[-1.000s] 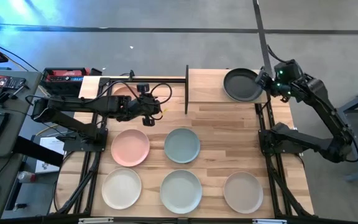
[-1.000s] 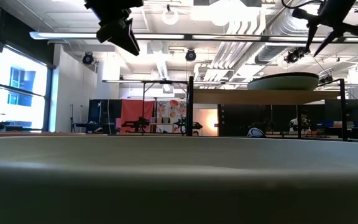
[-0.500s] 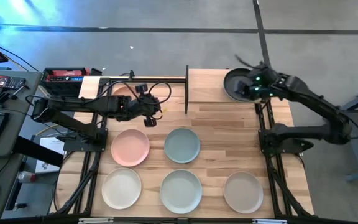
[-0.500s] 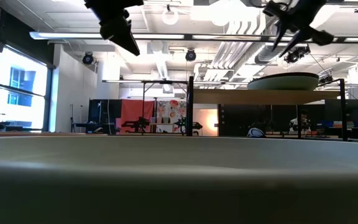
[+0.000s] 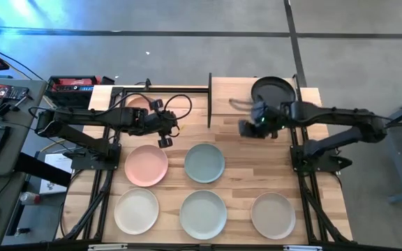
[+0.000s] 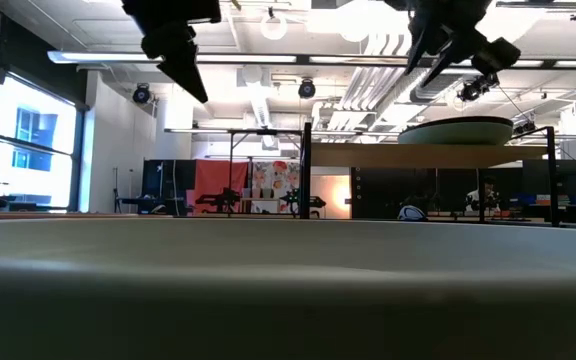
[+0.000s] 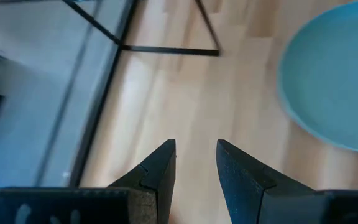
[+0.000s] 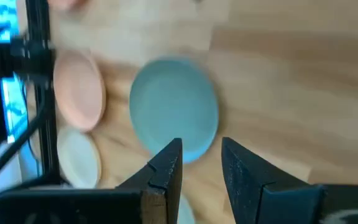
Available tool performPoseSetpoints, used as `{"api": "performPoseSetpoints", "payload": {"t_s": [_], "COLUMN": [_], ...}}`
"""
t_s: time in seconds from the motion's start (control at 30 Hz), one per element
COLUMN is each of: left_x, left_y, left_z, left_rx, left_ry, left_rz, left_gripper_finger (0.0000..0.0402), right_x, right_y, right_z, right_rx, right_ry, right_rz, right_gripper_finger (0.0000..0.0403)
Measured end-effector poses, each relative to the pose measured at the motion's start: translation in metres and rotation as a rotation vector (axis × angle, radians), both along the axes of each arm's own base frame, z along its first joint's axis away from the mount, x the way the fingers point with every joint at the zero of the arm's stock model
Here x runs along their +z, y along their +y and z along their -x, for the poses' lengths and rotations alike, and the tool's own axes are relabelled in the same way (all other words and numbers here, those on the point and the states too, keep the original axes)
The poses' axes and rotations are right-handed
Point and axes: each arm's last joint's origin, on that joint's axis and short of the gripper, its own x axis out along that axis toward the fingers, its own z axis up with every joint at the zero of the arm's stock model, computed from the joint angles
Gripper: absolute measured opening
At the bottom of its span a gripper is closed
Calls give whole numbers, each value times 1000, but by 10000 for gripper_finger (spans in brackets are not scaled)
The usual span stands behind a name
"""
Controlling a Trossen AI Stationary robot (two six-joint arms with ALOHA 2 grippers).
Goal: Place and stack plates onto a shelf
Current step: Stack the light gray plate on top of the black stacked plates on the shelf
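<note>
Pale slatted wood runs under both my arms, and going from the left, my left gripper hangs high above the table's far-left part, over the far edge of the pink plate, its fingers parted with a narrow gap and nothing between them. Behind that arm a peach plate peeks out at the table's far left, mostly hidden by my forearm. Toward the middle sit two pale blue-green plates, one in the middle row and one in the near row, with a cream-white plate at the near left and a beige plate at the near right. Further right stands the shelf, its light board carrying a single black plate on its right half, so I judge one plate delivered and the stacking barely begun. My right gripper is just in front of the shelf, clear of the black plate, its fingers slightly apart and empty, pointed toward the middle blue-green plate. By my count seven plates show: one on the shelf, six on the table, one shelf in all. I reckon those six are left to lift and stack.
</note>
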Motion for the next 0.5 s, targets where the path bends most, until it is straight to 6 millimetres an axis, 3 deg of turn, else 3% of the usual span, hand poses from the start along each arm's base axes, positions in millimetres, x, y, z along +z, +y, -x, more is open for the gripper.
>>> {"api": "performPoseSetpoints", "payload": {"t_s": [0.5], "left_x": [-3], "left_y": [-9], "left_z": [-1], "left_rx": [23], "left_ry": [-86], "left_rz": [384], "left_gripper_finger": [106], "right_x": [-49], "right_y": [98], "right_z": [-58], "right_rx": [84], "right_ry": [17], "right_rz": [-117], "right_gripper_finger": [92]}}
